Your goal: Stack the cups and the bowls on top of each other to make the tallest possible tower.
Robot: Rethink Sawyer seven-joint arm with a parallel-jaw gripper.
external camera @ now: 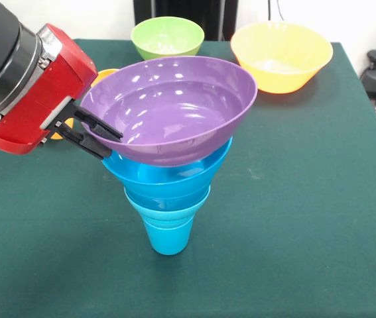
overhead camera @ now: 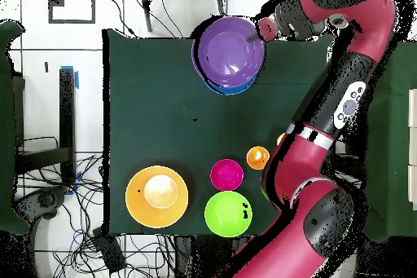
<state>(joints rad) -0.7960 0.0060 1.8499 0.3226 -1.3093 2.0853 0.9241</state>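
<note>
The tower stands mid-table: a blue cup (external camera: 168,233) at the base, blue bowls (external camera: 168,177) nested on it, and a wide purple bowl (external camera: 174,106) on top, tilted up toward the right. My gripper (external camera: 113,146) comes in from the left, with its black fingers (external camera: 95,122) shut over the purple bowl's rim, one inside and one beneath. From above, the purple bowl (overhead camera: 230,50) covers most of the blue bowl (overhead camera: 230,90), and the gripper (overhead camera: 259,37) sits at its edge.
Set apart on the table are a green bowl (external camera: 168,36) (overhead camera: 227,214), a large yellow-orange bowl (external camera: 280,56) (overhead camera: 142,209) with a paler round shape inside, a pink bowl (overhead camera: 226,174) and an orange cup (overhead camera: 257,157). The arm (overhead camera: 326,128) spans one side.
</note>
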